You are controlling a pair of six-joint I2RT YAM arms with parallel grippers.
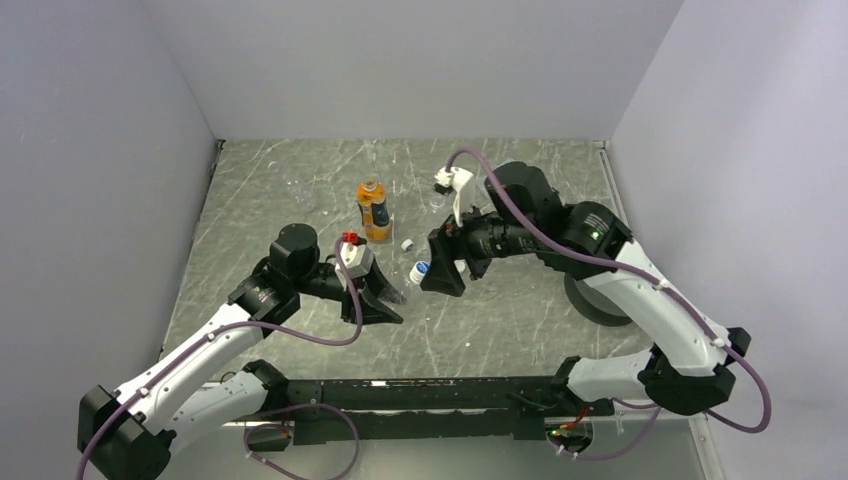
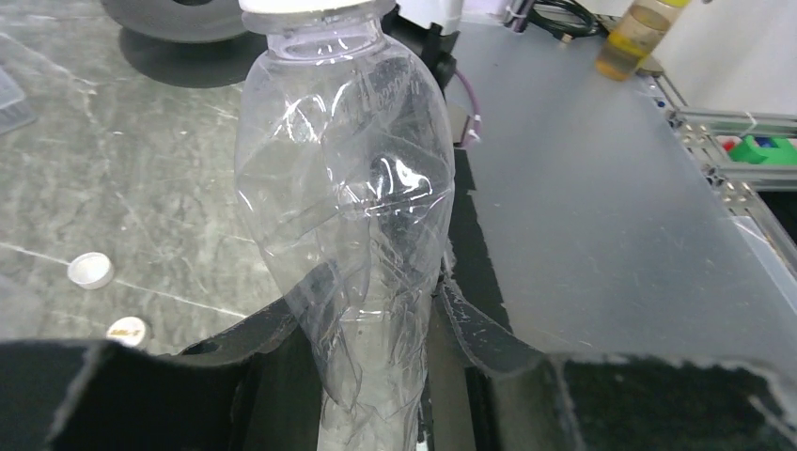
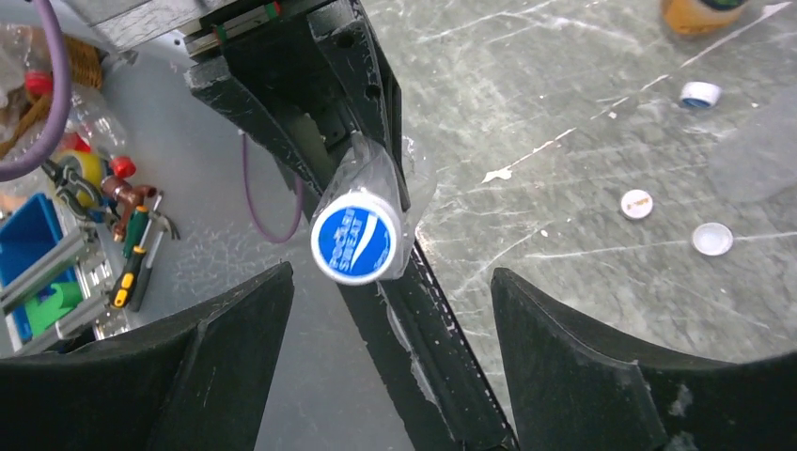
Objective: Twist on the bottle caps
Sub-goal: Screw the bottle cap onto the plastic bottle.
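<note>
- L fingers [image 2: 479, 329] clenched on clear bottle [image 2: 348, 188]; its long axis pts straight at R arm, blue cap [image 3: 354, 237] end leading.
- R fingers [image 3: 564, 348] spread wide either side of cap, not touching.

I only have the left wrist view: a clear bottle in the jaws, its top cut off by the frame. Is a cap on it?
Observer: Yes. The right wrist view shows a blue-topped cap sitting on the neck of the clear bottle; how tight, I cannot tell.
Operator: Is the right gripper holding that cap?
Observer: No. The right gripper has its jaws open on either side of the cap, touching nothing.
Operator: I see loose caps; is one near the right gripper?
Observer: In the top view, one white cap lies loose on the table between the orange bottle and the right gripper, touching neither.
</note>
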